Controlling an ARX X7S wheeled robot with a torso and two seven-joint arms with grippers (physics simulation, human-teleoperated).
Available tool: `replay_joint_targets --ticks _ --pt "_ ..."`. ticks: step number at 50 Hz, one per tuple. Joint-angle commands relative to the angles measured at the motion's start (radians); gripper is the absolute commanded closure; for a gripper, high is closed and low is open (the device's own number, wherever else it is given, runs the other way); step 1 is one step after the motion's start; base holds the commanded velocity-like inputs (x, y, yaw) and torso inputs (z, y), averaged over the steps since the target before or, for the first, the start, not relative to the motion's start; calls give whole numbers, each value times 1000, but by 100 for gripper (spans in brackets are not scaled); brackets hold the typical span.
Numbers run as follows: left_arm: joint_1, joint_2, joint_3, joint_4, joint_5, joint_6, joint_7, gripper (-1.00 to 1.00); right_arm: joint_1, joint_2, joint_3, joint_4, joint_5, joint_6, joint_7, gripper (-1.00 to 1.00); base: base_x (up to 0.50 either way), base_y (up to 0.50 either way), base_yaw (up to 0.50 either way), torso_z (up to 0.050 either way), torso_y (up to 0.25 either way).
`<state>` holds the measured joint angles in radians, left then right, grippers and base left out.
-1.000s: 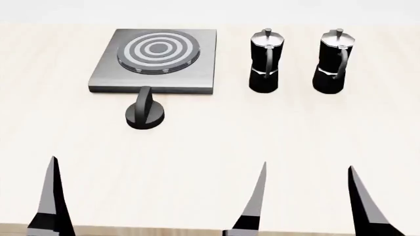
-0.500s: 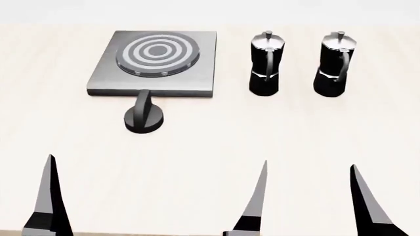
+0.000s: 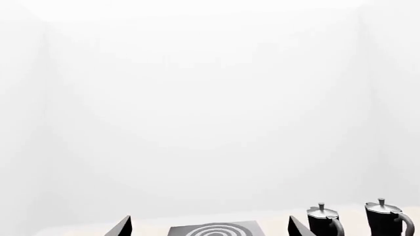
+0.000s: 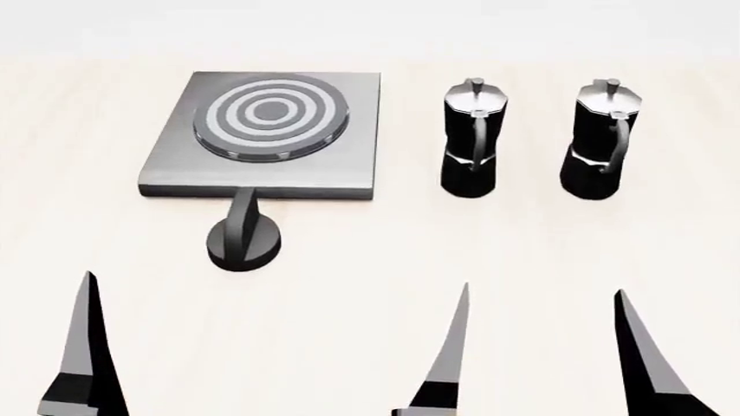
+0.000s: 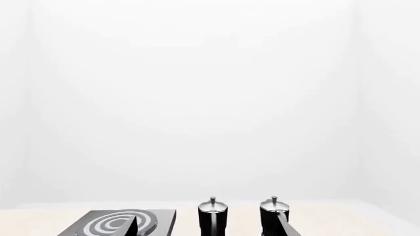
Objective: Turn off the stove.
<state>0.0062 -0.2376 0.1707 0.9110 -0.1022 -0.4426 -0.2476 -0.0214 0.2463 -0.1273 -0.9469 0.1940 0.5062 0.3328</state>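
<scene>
The stove [image 4: 269,130] is a flat grey square plate with a ringed round burner, lying at the far left of the light wooden table. Its black ridged knob [image 4: 243,239] stands just in front of the plate's near edge. Both grippers hang near the table's front edge, well short of the knob. My right gripper [image 4: 543,355] is open and holds nothing. One finger [image 4: 87,347] of the left gripper shows in the head view. In the left wrist view my left gripper [image 3: 210,228] is open and empty, with the stove [image 3: 217,229] far ahead.
Two black-and-silver moka pots [image 4: 472,139] [image 4: 604,139] stand upright to the right of the stove. In the right wrist view the pots [image 5: 212,219] [image 5: 273,219] and the stove [image 5: 118,222] lie ahead. A white wall rises behind the table [image 4: 486,251].
The stove, knob and pots have slid lower in the head view and look slightly larger. The gripper fingers sit almost where they were.
</scene>
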Motion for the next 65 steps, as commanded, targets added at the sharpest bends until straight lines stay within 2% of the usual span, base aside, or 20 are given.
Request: replay_joint_targets --ticks 1,65 --pt "-1 -6 4 0 -4 0 -8 -100 3 10 -5 1 11 0 12 -100 199 0 0 0 0" --pt "-1 -35 23 -8 -26 15 -43 -100 7 43 -24 6 44 -10 46 -100 195 0 0 0 0"
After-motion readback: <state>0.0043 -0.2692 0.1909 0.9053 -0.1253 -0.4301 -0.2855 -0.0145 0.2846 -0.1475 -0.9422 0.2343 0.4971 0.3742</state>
